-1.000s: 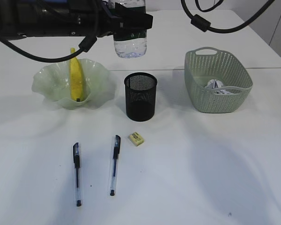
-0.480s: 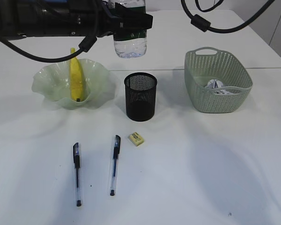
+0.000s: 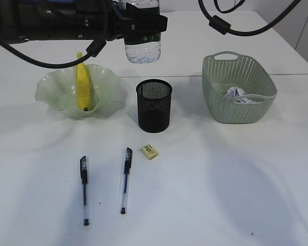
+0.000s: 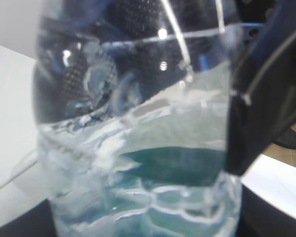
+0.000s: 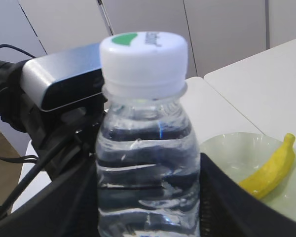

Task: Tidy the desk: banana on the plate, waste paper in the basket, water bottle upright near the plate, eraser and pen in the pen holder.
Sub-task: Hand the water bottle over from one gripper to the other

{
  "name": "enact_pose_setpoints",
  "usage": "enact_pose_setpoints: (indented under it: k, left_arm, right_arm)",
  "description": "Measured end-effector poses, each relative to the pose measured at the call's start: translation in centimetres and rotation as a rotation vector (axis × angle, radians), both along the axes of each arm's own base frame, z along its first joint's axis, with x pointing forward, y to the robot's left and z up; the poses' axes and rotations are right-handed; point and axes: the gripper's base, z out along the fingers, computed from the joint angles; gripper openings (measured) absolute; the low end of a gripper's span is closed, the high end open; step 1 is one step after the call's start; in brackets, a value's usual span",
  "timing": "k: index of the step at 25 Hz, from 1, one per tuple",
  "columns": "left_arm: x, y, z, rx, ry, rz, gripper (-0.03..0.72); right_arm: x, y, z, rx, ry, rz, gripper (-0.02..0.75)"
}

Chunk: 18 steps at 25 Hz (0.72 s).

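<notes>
the water bottle [image 3: 142, 45] hangs upright in the air above the back of the desk [image 3: 205, 195], behind the pen holder [image 3: 154, 105] and to the right of the plate [image 3: 51, 92]; the left gripper [image 3: 143, 23] reaches in from the left side and its dark fingers [image 4: 259, 89] sit against the bottle's side, clamped on it, with the clear base and water showing below them; the left wrist view is filled by the bottle's wall and a strip of green label; in the right wrist view the same bottle, white cap on top, stands between two dark shapes at the lower edges, and the right gripper [image 5: 148, 197] appears to flank its body, though whether those fingers [image 5: 219, 197] actually press on it cannot be told; the banana [image 3: 83, 87] lies in the plate, dark tip toward the front; the waste paper [image 3: 238, 95] rests inside the basket [image 3: 215, 92] at the right; the eraser [image 3: 149, 151] lies on the desk just in front of the pen holder; two pens [image 3: 84, 188] [image 3: 126, 179] lie side by side, apart, nearer the front edge, both outside the holder.
</notes>
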Motion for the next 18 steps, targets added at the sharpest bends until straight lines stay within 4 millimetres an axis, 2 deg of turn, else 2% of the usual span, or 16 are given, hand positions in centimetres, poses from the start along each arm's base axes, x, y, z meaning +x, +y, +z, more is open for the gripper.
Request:
enact_pose_setpoints:
  k: [18]
  left_arm:
    - [0.01,-0.03,-0.1,-0.002,0.004,-0.004,0.389]
  right_arm:
    - [-0.03,0.0,-0.02,0.002,0.02,0.0,0.456]
